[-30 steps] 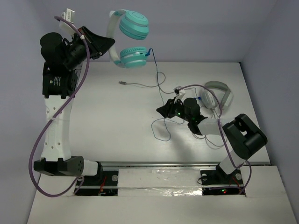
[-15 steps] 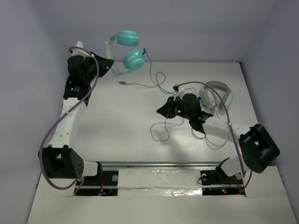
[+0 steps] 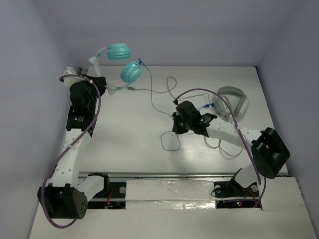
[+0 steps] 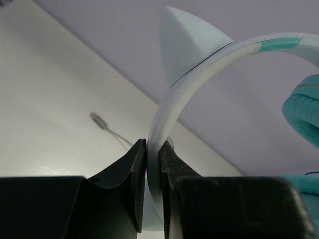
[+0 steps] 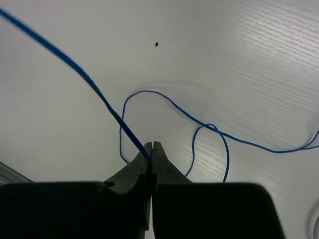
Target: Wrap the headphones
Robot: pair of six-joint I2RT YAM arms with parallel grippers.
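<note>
We see left gripper [image 4: 153,149] clamping the headphones [image 3: 118,51] by the white headband [image 4: 157,119], cups [image 3: 131,72] aloft | right gripper [image 5: 151,146] pinched shut on their blue cable [image 5: 94,89].

left fingers [image 4: 132,189] clamped high; right fingers [image 5: 137,169] pinched low.

L gripper [image 3: 102,83] clamps headphones [image 3: 130,72] by white band, up at far-L; R gripper [image 3: 180,125] low at centre on blue cable [image 3: 162,138]; 1 grey set [image 3: 234,92] at R.

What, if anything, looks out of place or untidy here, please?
The dark blue cable sprawls in loose, crossing loops over the table, unwrapped, while the headphones hang in the air, headband pinched by the left fingers.
</note>
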